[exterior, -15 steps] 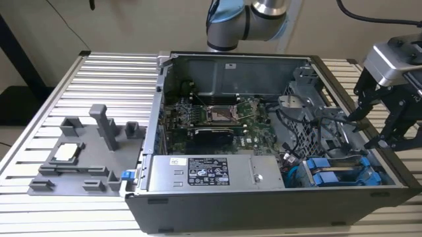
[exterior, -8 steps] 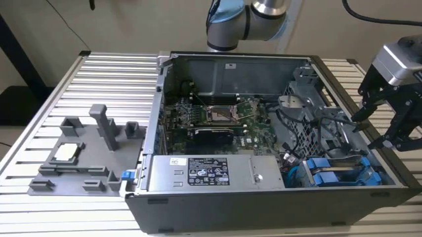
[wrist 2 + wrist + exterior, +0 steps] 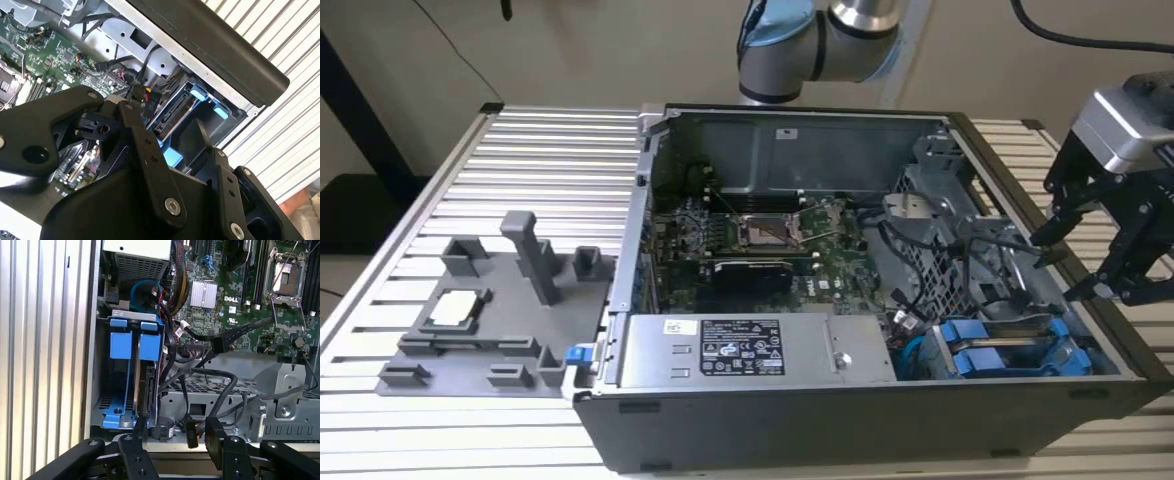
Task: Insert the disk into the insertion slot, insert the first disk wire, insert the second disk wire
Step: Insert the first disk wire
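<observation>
Black fingers (image 3: 216, 436) of the tool (image 3: 176, 427) stand spread apart in the first wrist view, gripping nothing. A small black plug (image 3: 191, 432) on a cable sits in the gap between them, and I cannot tell whether it touches either one.

Just past the fingers, the disk (image 3: 148, 390) stands on edge inside the slot (image 3: 125, 316). Its blue frame (image 3: 150, 345) sits beside a second blue guide (image 3: 121, 345). Black cables (image 3: 200, 375) loop near the slot, and another black plug (image 3: 216, 344) hangs over the green circuit board (image 3: 235, 315).

From the exterior view, the tool hangs over the computer case (image 3: 854, 425) at the exterior view's right, above the corner with the blue frames. A grey labelled power box (image 3: 740, 350) lies along the near wall. The case rests on a ribbed metal bench (image 3: 547, 160), and a grey moulded tray (image 3: 480, 315) sits to the exterior view's left of it.
</observation>
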Controlling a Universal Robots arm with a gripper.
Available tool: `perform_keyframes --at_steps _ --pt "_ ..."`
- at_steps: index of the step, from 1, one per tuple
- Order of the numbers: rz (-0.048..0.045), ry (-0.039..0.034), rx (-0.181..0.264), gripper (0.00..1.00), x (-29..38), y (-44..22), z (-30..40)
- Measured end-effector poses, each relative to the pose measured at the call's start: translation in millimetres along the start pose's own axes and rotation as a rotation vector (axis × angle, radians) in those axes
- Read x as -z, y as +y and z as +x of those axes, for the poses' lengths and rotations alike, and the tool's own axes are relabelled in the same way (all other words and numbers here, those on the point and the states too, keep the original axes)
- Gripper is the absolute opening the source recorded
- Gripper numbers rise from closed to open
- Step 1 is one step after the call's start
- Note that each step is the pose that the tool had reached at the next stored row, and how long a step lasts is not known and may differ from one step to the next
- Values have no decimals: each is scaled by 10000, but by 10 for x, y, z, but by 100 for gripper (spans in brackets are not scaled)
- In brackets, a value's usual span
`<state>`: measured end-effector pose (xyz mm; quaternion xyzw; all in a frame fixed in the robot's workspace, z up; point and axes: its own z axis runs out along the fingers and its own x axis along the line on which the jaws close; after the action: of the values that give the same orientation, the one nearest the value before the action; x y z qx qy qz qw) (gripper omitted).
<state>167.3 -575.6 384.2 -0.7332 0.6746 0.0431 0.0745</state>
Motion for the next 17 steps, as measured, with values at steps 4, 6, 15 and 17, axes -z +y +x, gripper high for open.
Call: perform_keyframes --at_steps 4,6,15,17 --pt "0 2 0 50 0 0 0" --pt "0 2 0 38 0 0 0" --pt "0 6 0 19 0 0 0" --pt "-1 11 0 19 0 0 0"
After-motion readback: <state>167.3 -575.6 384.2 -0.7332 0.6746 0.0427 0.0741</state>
